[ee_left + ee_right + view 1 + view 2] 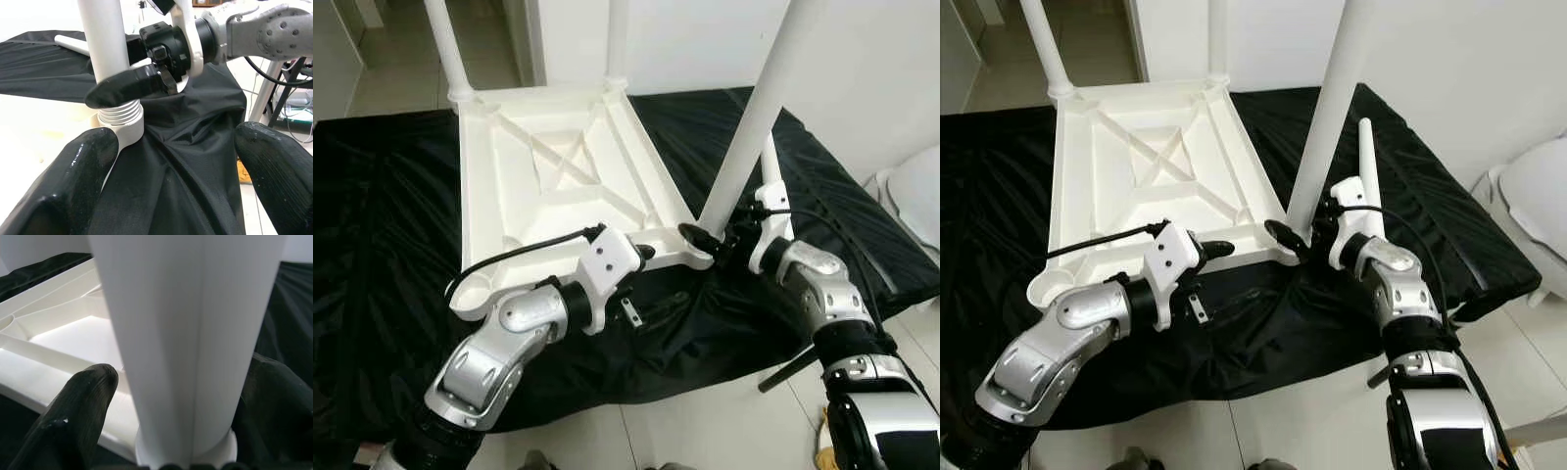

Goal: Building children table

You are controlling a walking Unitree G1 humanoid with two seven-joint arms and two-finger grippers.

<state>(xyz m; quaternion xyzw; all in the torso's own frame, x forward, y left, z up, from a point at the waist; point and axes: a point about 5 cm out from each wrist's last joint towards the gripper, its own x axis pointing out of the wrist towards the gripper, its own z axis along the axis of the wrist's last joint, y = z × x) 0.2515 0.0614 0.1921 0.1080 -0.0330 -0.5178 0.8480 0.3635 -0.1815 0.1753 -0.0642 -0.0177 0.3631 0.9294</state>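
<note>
A wide black cloth sheet (391, 245) covers a table, and on it lies the white plastic children's table top (558, 166), upside down with its ribbed underside and crossed centre brace facing up. Two white tube legs already stand upright in the far corners of the table top, a far-left leg (445, 44) and a far-right leg (617, 39). At the near right corner a long white plastic leg (754, 108) rises at a slight tilt from its socket; the left wrist view shows its threaded end (120, 115) sitting in the corner collar. The right gripper (705, 238) stands open around this leg just above the socket, one black finger (127, 85) across the front of the tube, and in the right wrist view both black fingers flank the white tube closely. The left gripper (176, 161) hovers beside the near edge of the table top, close to that same corner, its two black fingers spread wide and grasping nothing, with the black cloth and part of the corner collar showing between them. A fourth white leg (1369, 171) lies loose on the cloth just beyond the right wrist. The near left corner socket (470, 294) is an open round collar. A small metal bracket-like piece (631, 311) shows just under the left wrist, against the cloth.
</note>
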